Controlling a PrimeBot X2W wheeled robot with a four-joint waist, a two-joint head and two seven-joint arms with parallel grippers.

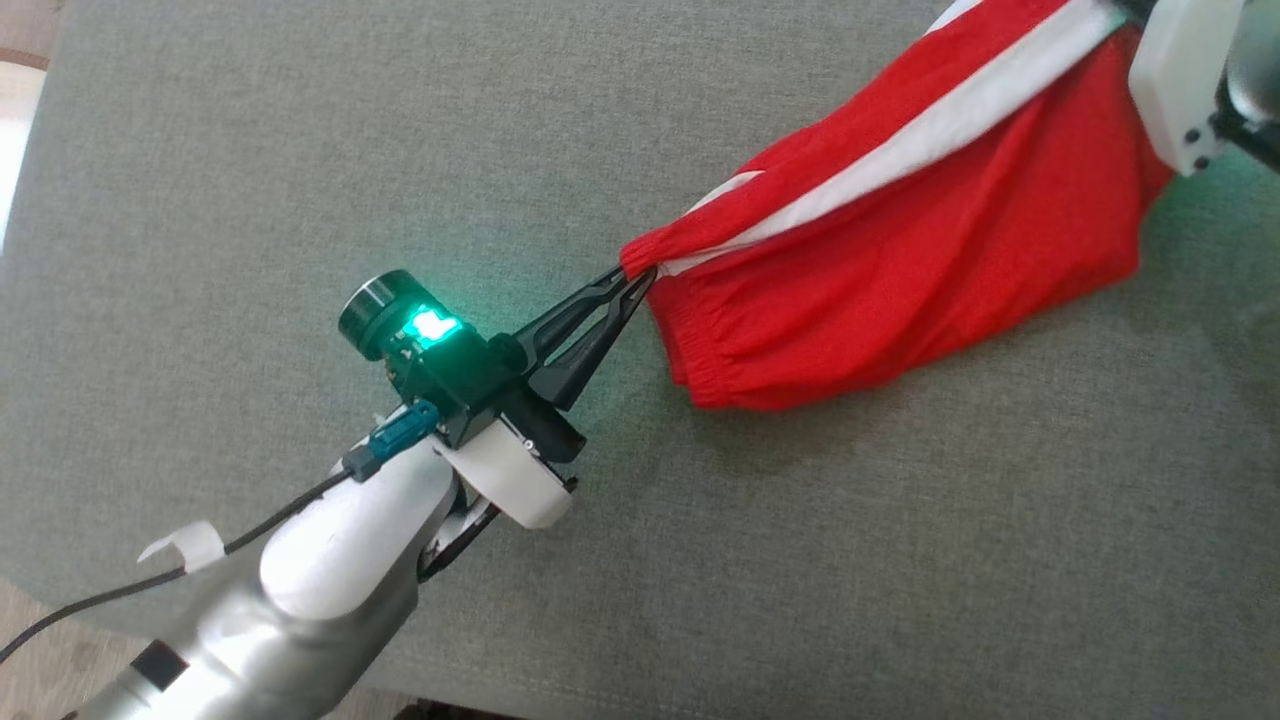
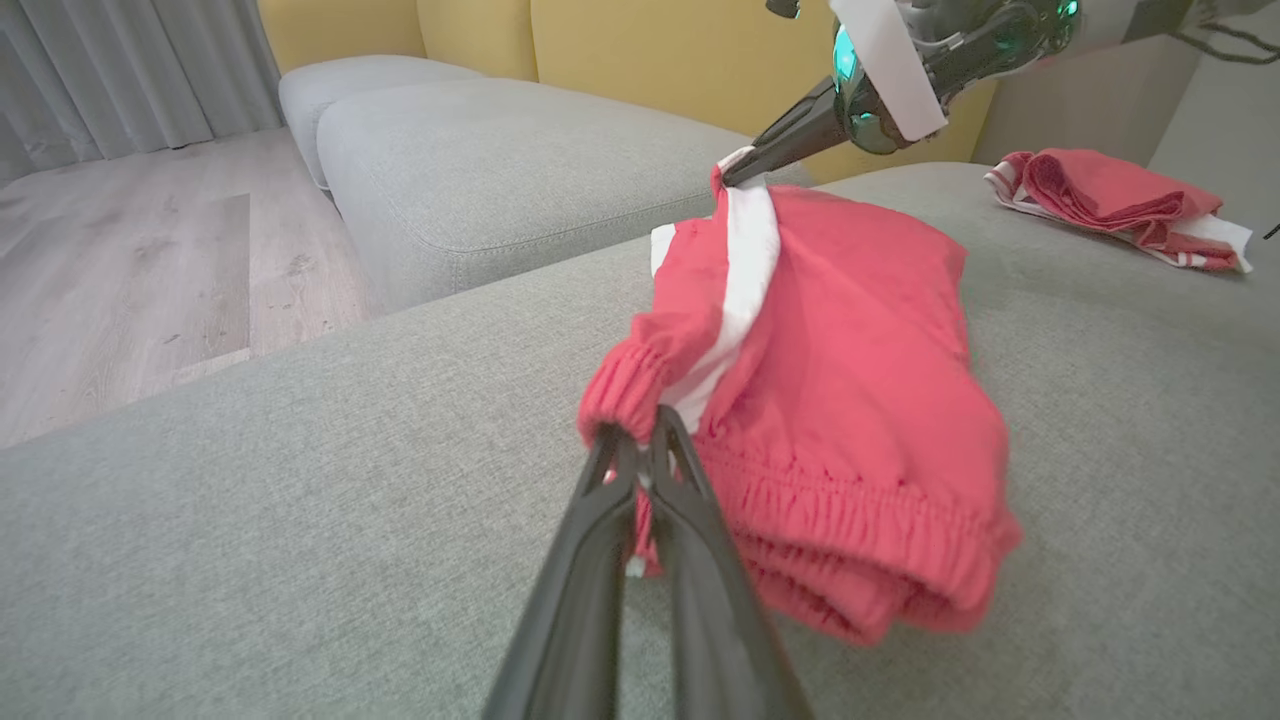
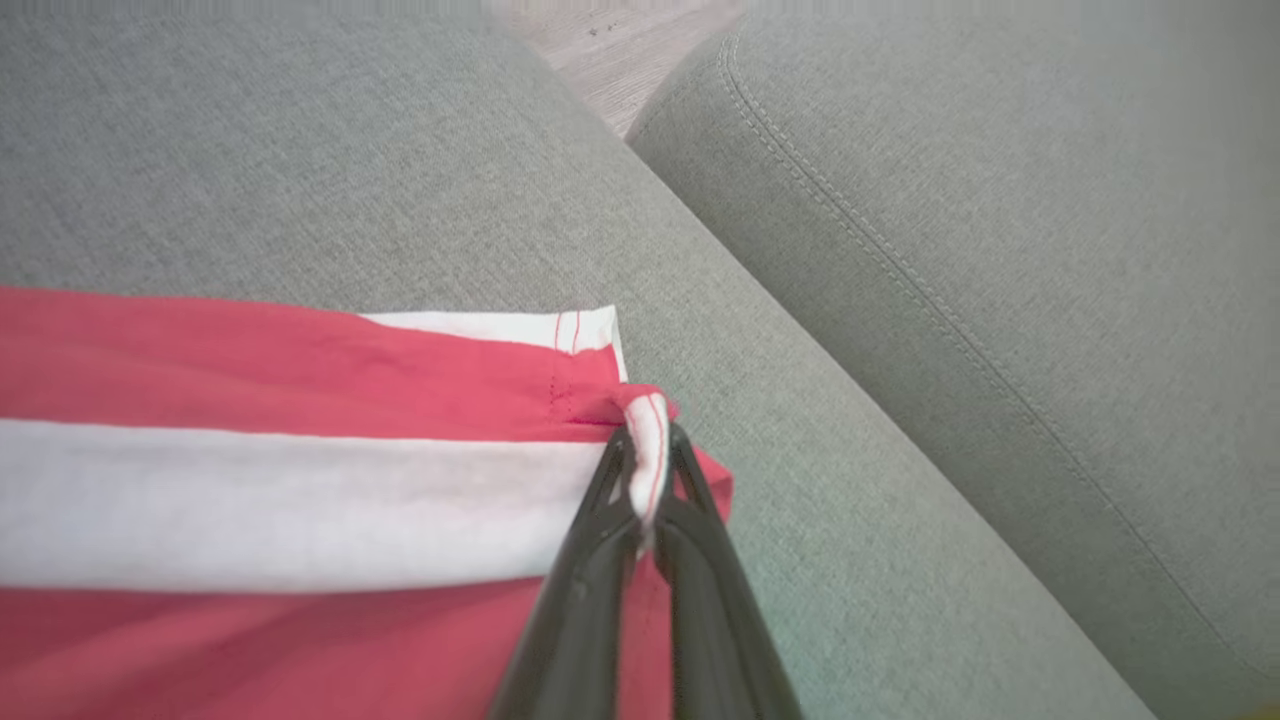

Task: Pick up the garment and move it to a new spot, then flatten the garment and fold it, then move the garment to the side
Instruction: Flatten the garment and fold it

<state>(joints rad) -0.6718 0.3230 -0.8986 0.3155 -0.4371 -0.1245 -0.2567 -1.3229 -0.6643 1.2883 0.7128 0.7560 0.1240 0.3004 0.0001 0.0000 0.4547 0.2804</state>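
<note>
The garment (image 1: 900, 240) is a pair of red shorts with a white side stripe, stretched between both grippers above the grey cushion. My left gripper (image 1: 635, 278) is shut on the elastic waistband corner, seen close in the left wrist view (image 2: 640, 430). My right gripper (image 2: 728, 178) is shut on the hem end of the white stripe, and in the right wrist view the right gripper (image 3: 648, 450) pinches that white edge. The garment (image 2: 850, 400) is drawn fairly taut between the two grips, and the garment (image 3: 250, 480) spreads to the left of the right gripper's fingers.
A grey sofa cushion (image 1: 300, 150) lies under everything. Another red and white folded garment (image 2: 1110, 200) rests at the far right of the cushion. A second grey cushion (image 3: 1000, 250) adjoins past a seam; wooden floor (image 2: 120, 280) and yellow backrests (image 2: 640, 50) lie beyond.
</note>
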